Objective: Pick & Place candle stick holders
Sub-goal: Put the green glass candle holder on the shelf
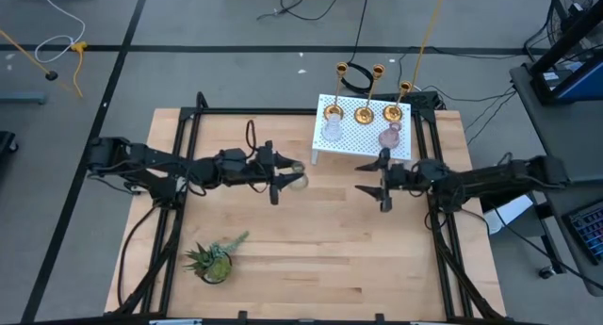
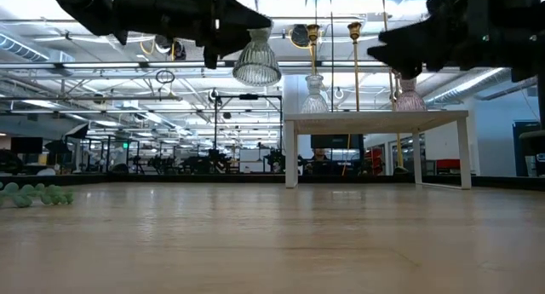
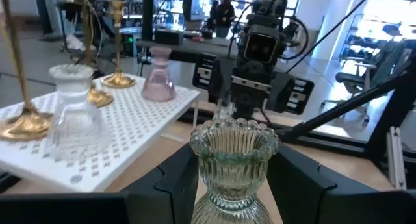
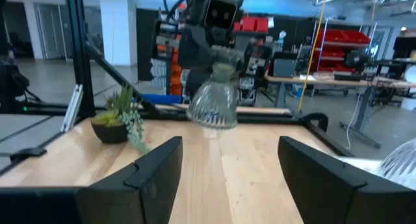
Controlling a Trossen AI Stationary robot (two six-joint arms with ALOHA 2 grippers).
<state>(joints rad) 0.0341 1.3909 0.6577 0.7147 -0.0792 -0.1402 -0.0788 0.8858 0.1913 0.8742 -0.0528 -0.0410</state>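
A greenish-grey glass candle stick holder (image 3: 232, 164) is held in the air by my left gripper (image 1: 288, 180) over the middle of the table; it also shows in the low view (image 2: 257, 62). My right gripper (image 1: 367, 179) is open and empty, facing it from the right, just in front of the white perforated stand (image 1: 366, 146). On the stand rest three brass-gold holders (image 1: 364, 111), a clear glass holder (image 1: 332, 130) and a pinkish glass holder (image 1: 390, 135), each on its base. My left gripper pinches the glass holder at its narrow neck (image 3: 229, 188), below the beaded rim, between its two fingers (image 3: 170, 182). The fingers come level from the table's left. The holder is lifted clear of the table, about upright, its wide base (image 2: 257, 72) lowest.
A small spiky green potted plant (image 1: 212, 261) stands near the table's front left. The stand takes up the far right part of the table. Bare wood (image 1: 330, 250) lies between the plant and my right arm.
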